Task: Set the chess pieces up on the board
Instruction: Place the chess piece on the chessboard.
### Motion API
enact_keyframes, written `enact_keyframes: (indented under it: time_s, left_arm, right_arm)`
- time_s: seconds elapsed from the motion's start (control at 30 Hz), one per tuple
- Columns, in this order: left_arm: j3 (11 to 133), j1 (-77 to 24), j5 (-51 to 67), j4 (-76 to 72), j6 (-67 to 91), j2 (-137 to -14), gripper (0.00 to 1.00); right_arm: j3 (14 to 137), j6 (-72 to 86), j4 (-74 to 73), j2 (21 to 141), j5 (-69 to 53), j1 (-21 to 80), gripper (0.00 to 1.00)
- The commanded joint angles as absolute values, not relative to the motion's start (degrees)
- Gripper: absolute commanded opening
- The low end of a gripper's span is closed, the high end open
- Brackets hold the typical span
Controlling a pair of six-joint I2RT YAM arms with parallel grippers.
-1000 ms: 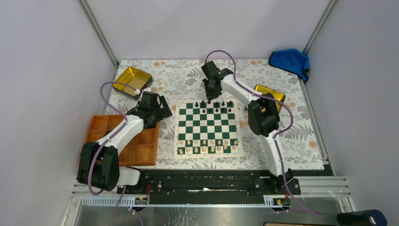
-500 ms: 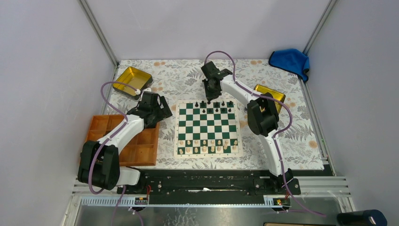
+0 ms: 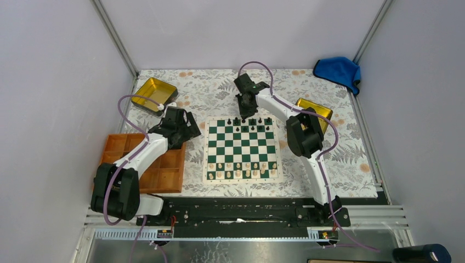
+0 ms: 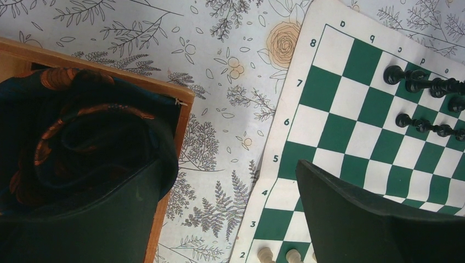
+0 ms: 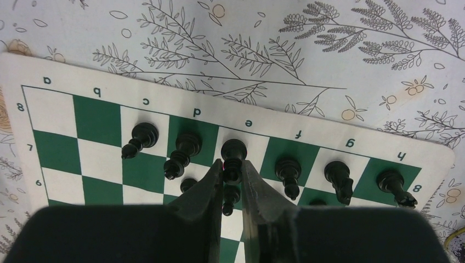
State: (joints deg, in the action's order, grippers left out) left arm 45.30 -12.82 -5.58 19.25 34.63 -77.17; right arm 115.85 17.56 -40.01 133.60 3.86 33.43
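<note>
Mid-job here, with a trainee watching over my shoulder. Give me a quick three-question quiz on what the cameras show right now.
1. Fill in: the right pincer straddles a black piece in the board's column lettered ___.
2. The left pincer is: A) open and empty, B) shut on a pawn, C) out of view.
3. True or false: black pieces stand on squares a8 and b8.
Key: 1 e; 2 A; 3 false, both squares are bare.
</note>
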Motion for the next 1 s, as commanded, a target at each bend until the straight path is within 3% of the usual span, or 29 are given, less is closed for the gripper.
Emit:
enact_keyframes:
  time_s: [0.0,0.3,0.7,0.97]
  left_arm:
    - [46.5,-13.1,-6.3,18.6,33.7,-77.8,0.99]
    - [46.5,-13.0,-6.3,18.5,33.6,-78.0,0.99]
    - [46.6,-13.0,-6.1,18.4,33.6,-78.7,0.99]
    - [46.6,-13.1,-6.0,18.4,33.7,-78.5,0.99]
  right_arm:
    - [116.0,16.7,-39.5,133.6,4.3,34.0,0.0]
    - [115.7,16.4,-39.4,133.9,4.4,34.0,0.0]
    - [115.2,15.7,-39.2,133.6,4.0,34.0,0.22]
    - [115.3,15.5,-39.1,133.2,3.6,34.1,0.28]
